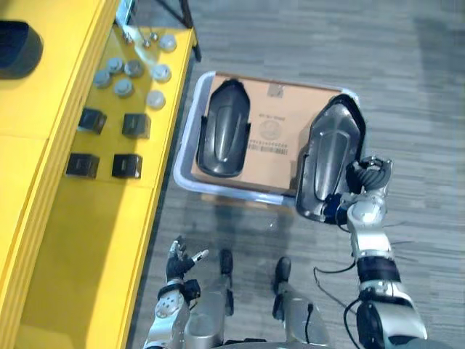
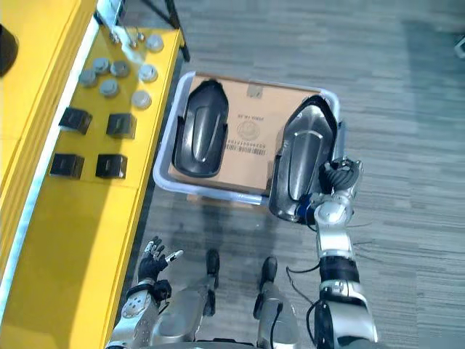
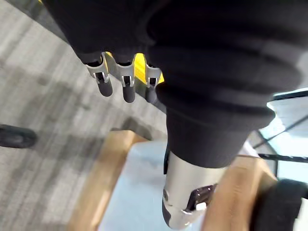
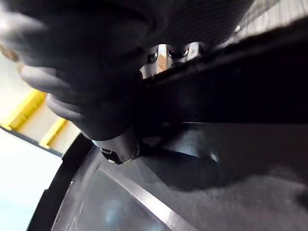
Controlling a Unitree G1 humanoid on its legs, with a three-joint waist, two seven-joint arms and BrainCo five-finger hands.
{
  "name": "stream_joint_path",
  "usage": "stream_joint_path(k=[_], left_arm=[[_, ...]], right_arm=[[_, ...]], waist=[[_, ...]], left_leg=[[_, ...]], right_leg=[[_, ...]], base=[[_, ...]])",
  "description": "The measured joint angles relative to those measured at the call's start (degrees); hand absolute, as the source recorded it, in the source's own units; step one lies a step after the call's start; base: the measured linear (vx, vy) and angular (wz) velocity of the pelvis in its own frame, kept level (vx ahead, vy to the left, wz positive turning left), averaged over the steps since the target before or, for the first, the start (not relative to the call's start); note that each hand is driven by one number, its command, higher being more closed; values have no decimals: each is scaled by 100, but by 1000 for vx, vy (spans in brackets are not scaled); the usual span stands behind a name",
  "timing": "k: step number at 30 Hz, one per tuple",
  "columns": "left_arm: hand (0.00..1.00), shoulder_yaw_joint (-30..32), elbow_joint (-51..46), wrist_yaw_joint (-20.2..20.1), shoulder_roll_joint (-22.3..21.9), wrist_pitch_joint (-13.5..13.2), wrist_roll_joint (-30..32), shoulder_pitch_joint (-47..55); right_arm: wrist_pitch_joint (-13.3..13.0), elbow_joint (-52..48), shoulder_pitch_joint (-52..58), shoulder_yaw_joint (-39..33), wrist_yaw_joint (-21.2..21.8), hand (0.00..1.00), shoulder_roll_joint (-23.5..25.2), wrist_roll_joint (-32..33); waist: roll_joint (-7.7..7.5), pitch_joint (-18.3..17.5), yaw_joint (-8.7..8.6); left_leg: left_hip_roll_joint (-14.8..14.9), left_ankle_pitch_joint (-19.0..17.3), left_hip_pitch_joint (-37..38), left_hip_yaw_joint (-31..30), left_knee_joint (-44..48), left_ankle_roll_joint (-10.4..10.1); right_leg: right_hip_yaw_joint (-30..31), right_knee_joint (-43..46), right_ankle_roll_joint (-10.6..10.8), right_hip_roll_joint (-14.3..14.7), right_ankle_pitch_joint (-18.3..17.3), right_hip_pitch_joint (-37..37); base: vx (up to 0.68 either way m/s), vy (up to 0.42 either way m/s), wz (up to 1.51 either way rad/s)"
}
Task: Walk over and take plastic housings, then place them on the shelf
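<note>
While the right hand (image 1: pixel 369 178) clamps the plastic housing (image 1: pixel 330 145) at its rim, it seems stiff, light, slick.

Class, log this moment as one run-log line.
right hand: gripping right housing rim | left hand: open, idle | left housing: in bin
</note>
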Motion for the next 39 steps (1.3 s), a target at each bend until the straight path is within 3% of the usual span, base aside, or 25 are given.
stream_joint_path(k=[4, 9, 12, 16, 25, 33, 34, 36, 37, 39], left_arm=[[0, -67, -1131, 7, -13, -5, 660, 138], [0, -268, -2691, 191, -69, -90, 1391, 109], [0, -426, -3249, 384, -157, -144, 1720, -36], [0, -654, -3361, 551, -216, -144, 2021, -214], [0, -1498, -3336, 530, -257, -125, 1790, -443], [0, -1847, -3179, 553, -243, 4, 1694, -655], [100, -1847, -3175, 555, -240, 15, 1688, -657], [100, -1874, -3094, 597, -190, 60, 1682, -682], [100, -1899, -3024, 624, -177, 65, 1680, -713], [100, -1972, -2778, 645, -141, 101, 1561, -785]], right_arm=[[-17, -959, 638, 21, -95, 100, 330, -428], [-49, -1854, 816, 348, -73, 100, 752, -842], [-224, -2148, 817, 673, -13, 100, 880, -857], [-248, -2444, 818, 1111, 192, 100, 1068, -854], [-429, -2534, 816, 2259, 440, 100, 1323, -852], [-482, -2767, 813, 2566, 421, 100, 1318, -903], [-482, -2767, 813, 2573, 421, 100, 1318, -903], [-482, -2767, 814, 2609, 414, 100, 1295, -900], [-482, -2767, 814, 2610, 414, 0, 1279, -899], [-483, -2767, 815, 2680, 415, 0, 1176, -882]], waist=[[-24, -394, -10], [-24, -633, -19], [-47, -759, -19], [-51, -862, -2], [-86, -1218, -13], [-109, -1418, -60], [-112, -1422, -81], [-114, -1425, -124], [-113, -1426, -125], [-111, -1443, -134]], left_leg=[[-9, 0, 262, -13, -175, -1], [-43, 4, 457, -38, -259, 1], [-56, 3, 555, -64, -306, 3], [-52, 3, 738, -91, -360, 3], [-54, 10, 881, 50, -492, -6], [-55, 21, 905, 71, -491, 6], [-55, 21, 923, 70, -492, 6], [-57, 22, 936, 74, -492, 6], [-56, 22, 939, 76, -492, 6], [-54, 25, 964, 86, -493, 8]], right_leg=[[-22, -46, 85, -4, -62, 214], [-64, -133, 102, -26, -74, 428], [-112, -203, 105, -33, -75, 554], [-141, -213, 122, -28, -96, 720], [11, -188, 123, -28, -97, 720], [21, -203, 123, -26, -97, 746], [18, -206, 123, -26, -97, 768], [23, -208, 123, -27, -97, 779], [25, -207, 123, -27, -97, 780], [36, -205, 123, -25, -97, 798]], base=[[41, -2, 2], [60, 5, 4], [42, 7, 7], [20, -2, 4], [-36, 4, -8], [0, 0, -1], [0, 0, 0], [0, 0, 0], [-34, -5, -2], [-37, -6, -2]])
